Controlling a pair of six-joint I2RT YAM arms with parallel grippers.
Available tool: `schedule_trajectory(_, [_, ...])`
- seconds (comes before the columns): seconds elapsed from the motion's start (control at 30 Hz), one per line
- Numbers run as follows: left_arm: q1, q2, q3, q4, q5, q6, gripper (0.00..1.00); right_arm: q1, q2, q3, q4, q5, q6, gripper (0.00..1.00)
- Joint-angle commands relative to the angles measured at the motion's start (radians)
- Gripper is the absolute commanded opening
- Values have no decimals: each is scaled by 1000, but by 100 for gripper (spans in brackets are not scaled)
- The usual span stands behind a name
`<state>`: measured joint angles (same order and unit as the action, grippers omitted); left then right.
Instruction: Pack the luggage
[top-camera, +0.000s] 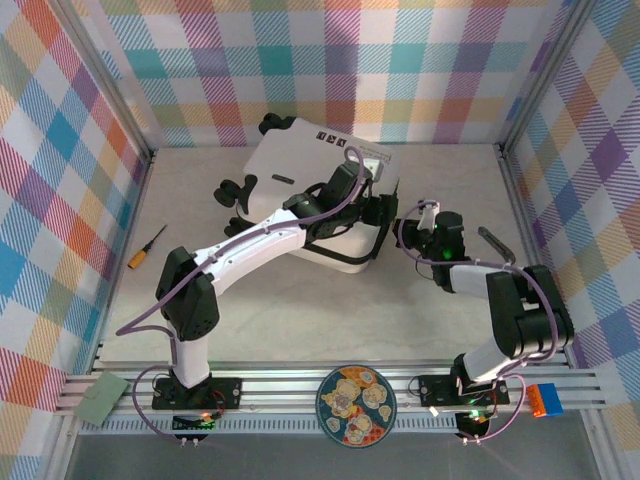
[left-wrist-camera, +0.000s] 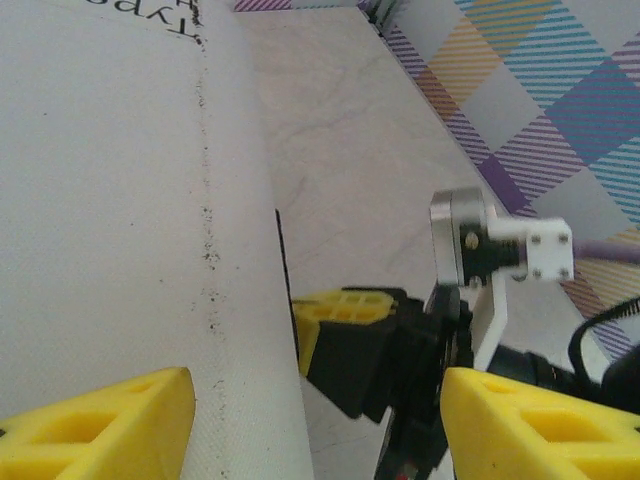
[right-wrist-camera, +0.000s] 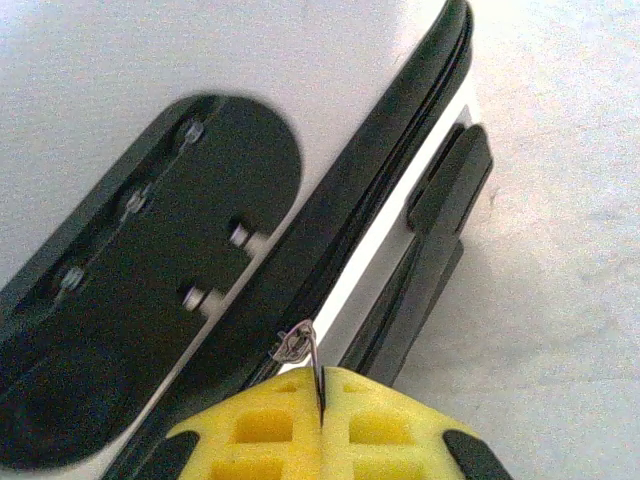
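The luggage (top-camera: 300, 170), a small white hard-shell suitcase with black wheels and a black zipper band, lies shut on the table at the back middle. My left gripper (top-camera: 375, 205) hovers at its right edge, open; in the left wrist view one yellow finger (left-wrist-camera: 110, 425) is over the white shell (left-wrist-camera: 110, 200) and the other (left-wrist-camera: 540, 420) is beyond the edge. My right gripper (right-wrist-camera: 322, 400) is at the luggage's right side, shut on the metal zipper pull (right-wrist-camera: 305, 350) of the black zipper band (right-wrist-camera: 350, 210). The right gripper (left-wrist-camera: 350, 320) also appears between the left fingers.
An orange-handled screwdriver (top-camera: 145, 247) lies on the left of the table. A patterned plate (top-camera: 356, 406) sits on the front rail between the arm bases. A pale green pad (top-camera: 103, 397) is at the front left, a blue-and-orange block (top-camera: 545, 400) at the front right, and a dark tool (top-camera: 495, 243) near the right wall.
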<state>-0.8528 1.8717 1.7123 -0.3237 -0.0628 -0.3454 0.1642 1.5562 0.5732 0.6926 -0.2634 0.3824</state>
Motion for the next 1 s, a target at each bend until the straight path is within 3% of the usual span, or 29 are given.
schedule_trajectory(0.0, [7,-25,-57,-86,-33,-27,66,-75,48,79,-1,64,10,0])
schedule_trajectory(0.57, [8,-76,-144,-77,-19,-27,64,-198,427,591,-112,4,52,0])
schedule_trajectory(0.7, [7,-91,-163,-77,-19,-26,64,-198,407,577,-107,-42,35,0])
schedule_trajectory(0.97, [7,-173,-223,-93,-2,-4,64,-165,288,381,-10,-53,20,0])
